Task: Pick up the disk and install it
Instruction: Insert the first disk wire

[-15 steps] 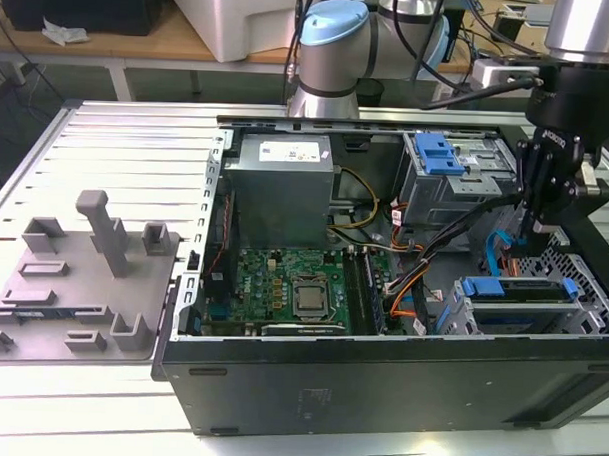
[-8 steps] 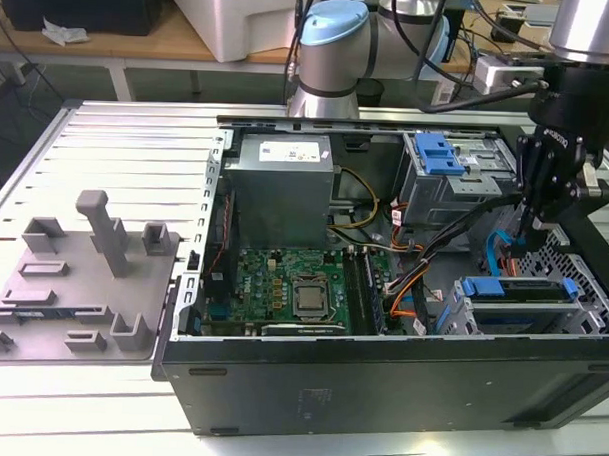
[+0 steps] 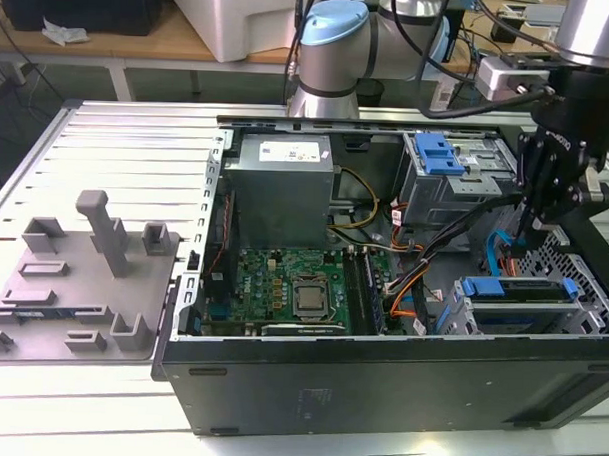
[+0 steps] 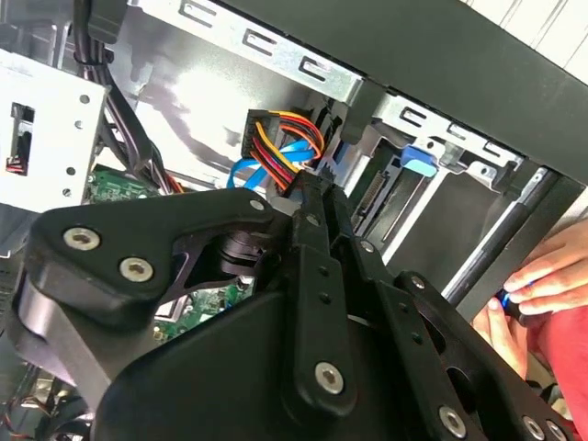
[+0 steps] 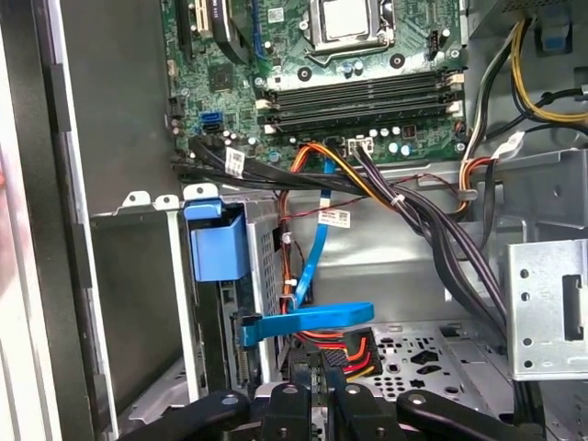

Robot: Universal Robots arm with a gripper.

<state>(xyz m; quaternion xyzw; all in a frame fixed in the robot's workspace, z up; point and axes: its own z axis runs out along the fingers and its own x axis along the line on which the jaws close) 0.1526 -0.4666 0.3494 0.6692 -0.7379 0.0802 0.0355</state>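
I see the end effector [image 3: 525,234] lowered into the open computer case [image 3: 379,391] at the exterior view's right, between the two drive cages. Its tip sits right at a connector with red, orange and yellow wires [image 5: 347,348], beside a blue flat cable [image 5: 317,321]; it is closed on something. The disk [image 3: 517,301] lies in its blue bracket inside the near cage, just beside the end effector. In the second wrist view, a person's hand [image 4: 540,287] rests outside the case wall.
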